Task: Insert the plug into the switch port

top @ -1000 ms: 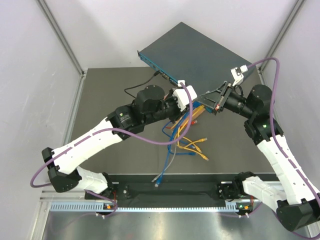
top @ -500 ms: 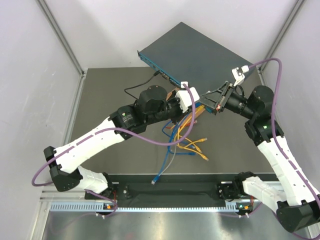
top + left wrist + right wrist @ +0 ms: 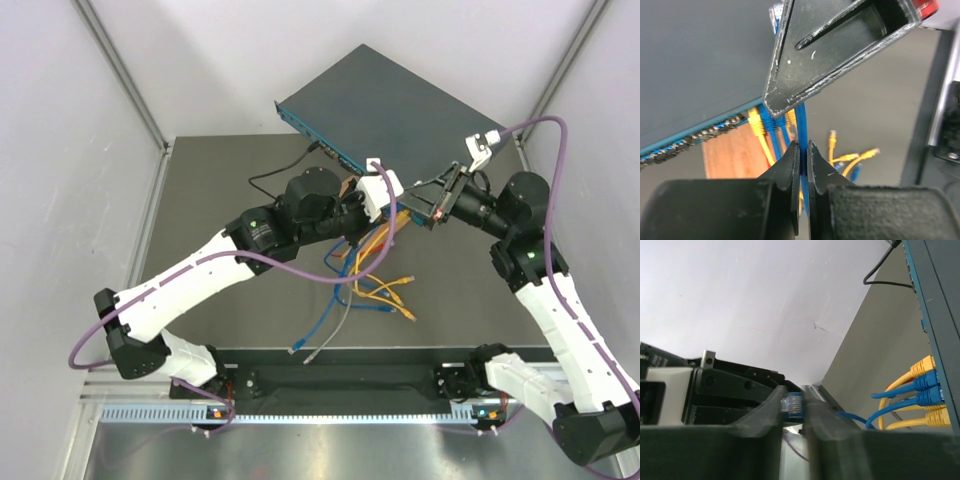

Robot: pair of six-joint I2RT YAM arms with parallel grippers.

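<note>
The switch (image 3: 395, 105) is a dark teal box propped at the back, its port row (image 3: 695, 137) facing the arms. In the right wrist view my right gripper (image 3: 794, 401) is shut on the blue plug (image 3: 794, 409), a short way in front of the switch face (image 3: 935, 325). My left gripper (image 3: 803, 148) is shut on the blue cable (image 3: 801, 120) just below the right gripper's finger (image 3: 840, 50). From above, the left gripper (image 3: 398, 208) and the right gripper (image 3: 420, 203) meet near the switch's front right part.
Yellow and blue plugs (image 3: 927, 385) sit in ports beside the held plug. A brown wooden board (image 3: 732, 157) lies under the switch front. Loose yellow, blue and grey cables (image 3: 385, 290) trail over the dark mat, and a black cable (image 3: 275, 180) runs to the switch's left end.
My left gripper has hardly moved, but has closed on the blue cable. The loose cable ends on the mat shifted left. The right arm has hardly moved.
</note>
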